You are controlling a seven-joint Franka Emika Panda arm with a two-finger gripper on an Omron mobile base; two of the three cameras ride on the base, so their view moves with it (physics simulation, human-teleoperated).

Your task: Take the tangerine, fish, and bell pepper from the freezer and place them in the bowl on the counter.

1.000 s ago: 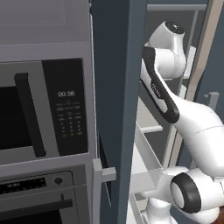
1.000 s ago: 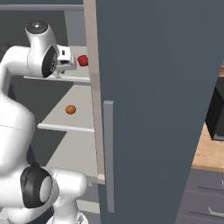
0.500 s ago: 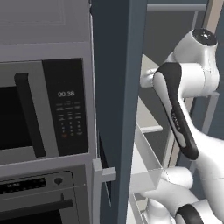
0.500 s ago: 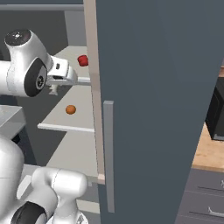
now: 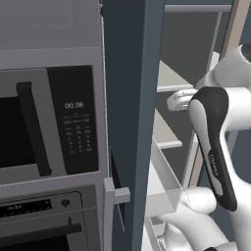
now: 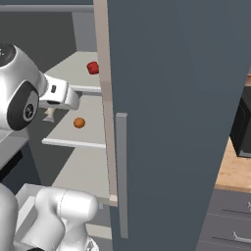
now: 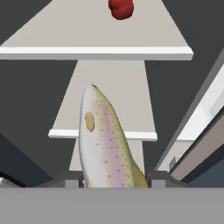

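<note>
Open freezer (image 6: 162,98) shelves, fingers (image 7: 114,181) clamped on the fish (image 7: 105,144), bell pepper (image 7: 121,8) farther back.

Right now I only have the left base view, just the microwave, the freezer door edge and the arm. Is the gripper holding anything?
Observer: Yes. In the hand view the fish sits between the finger tips of the gripper.
Operator: Okay, and where's the tangerine?
Observer: In the right base view the tangerine rests on a pale freezer shelf, just beyond the hand.
Operator: And the bell pepper?
Observer: The bell pepper is on the shelf above, further back; the hand view shows it up there too.
</note>
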